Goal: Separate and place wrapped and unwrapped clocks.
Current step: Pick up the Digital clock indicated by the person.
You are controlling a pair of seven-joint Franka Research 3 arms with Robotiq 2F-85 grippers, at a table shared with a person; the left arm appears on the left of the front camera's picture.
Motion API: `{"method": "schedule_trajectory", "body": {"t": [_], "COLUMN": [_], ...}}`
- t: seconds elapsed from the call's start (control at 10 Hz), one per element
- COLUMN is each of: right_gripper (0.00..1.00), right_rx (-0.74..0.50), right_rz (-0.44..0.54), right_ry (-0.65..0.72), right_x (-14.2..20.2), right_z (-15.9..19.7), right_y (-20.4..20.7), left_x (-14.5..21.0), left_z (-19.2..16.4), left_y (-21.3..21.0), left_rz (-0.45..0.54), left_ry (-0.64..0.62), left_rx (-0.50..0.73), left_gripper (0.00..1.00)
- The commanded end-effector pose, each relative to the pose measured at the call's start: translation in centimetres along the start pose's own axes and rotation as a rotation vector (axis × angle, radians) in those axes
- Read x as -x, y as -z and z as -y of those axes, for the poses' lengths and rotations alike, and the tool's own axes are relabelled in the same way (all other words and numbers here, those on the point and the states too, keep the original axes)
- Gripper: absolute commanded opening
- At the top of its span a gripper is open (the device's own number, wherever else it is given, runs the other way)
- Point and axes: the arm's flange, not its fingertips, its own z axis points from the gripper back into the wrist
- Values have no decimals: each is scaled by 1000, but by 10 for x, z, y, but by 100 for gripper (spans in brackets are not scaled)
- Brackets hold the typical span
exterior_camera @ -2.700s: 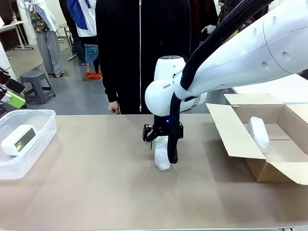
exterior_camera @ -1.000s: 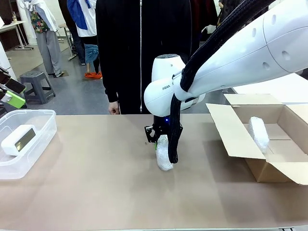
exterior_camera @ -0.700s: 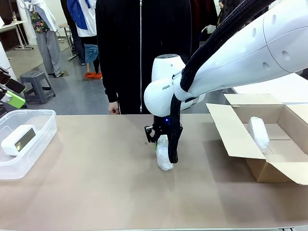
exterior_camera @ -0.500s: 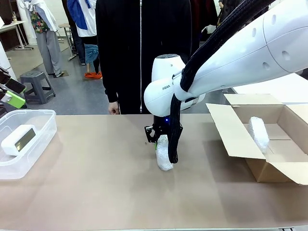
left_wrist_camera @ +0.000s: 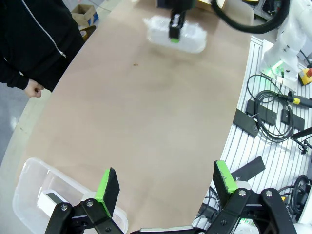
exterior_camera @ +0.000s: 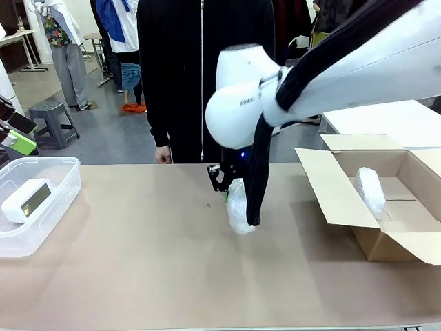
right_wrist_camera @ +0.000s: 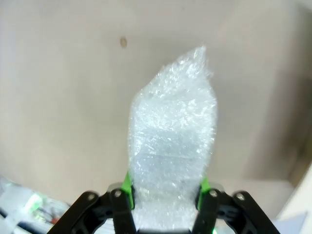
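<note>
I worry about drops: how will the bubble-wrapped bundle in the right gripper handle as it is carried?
The wrapped bundle probably squashes a little, since the fingers press into soft wrap. Gripped at one end and hanging long, it may swing. The glossy film could slip.

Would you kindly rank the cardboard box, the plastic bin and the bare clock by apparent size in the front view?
1. Cardboard box, cut by the frame edge.
2. Clear plastic bin, likewise cut off.
3. Bare white clock inside the bin.

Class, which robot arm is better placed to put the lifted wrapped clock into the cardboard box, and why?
The right: its gripper is shut on the wrapped clock, beside the cardboard box. The left gripper hangs open over the table's far side.
</note>
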Motion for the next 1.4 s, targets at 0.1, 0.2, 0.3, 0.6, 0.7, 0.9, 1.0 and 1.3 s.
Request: {"method": "schedule_trajectory", "body": {"t": [0.1, 0.2, 0.3, 0.6, 0.7, 0.9, 1.0, 1.3], "right_gripper": [53, 53, 53, 53, 53, 53, 53, 53], "right_rx": [-42, -51, -66, -59, -77, -92, -94, -72], "right_rz": [103, 178, 229, 294, 304, 314, 311, 318], "right_ry": [-34, -40, -47, -80, -114, -112, -36, -87], "right_x": [49, 60, 66, 80, 85, 78, 60, 77], "right_z": [6, 6, 6, 3, 6, 7, 9, 8], "right_y": [-81, -112, -133, -174, -188, -196, -189, -196], "left_x": [0, 0, 0, 0, 0, 0, 0, 0], "left_z": [1, 1, 1, 1, 1, 1, 1, 1], "left_y": [0, 0, 0, 0, 0, 0, 0, 0], "left_rz": [11, 11, 11, 11, 11, 11, 11, 11], "left_ry": [-4, -4, -4, -4, -4, -4, -4, -4], "left_rx": [13, 13, 13, 13, 13, 13, 13, 13], "left_gripper": [100, 100, 100, 100, 100, 100, 100, 100]}}
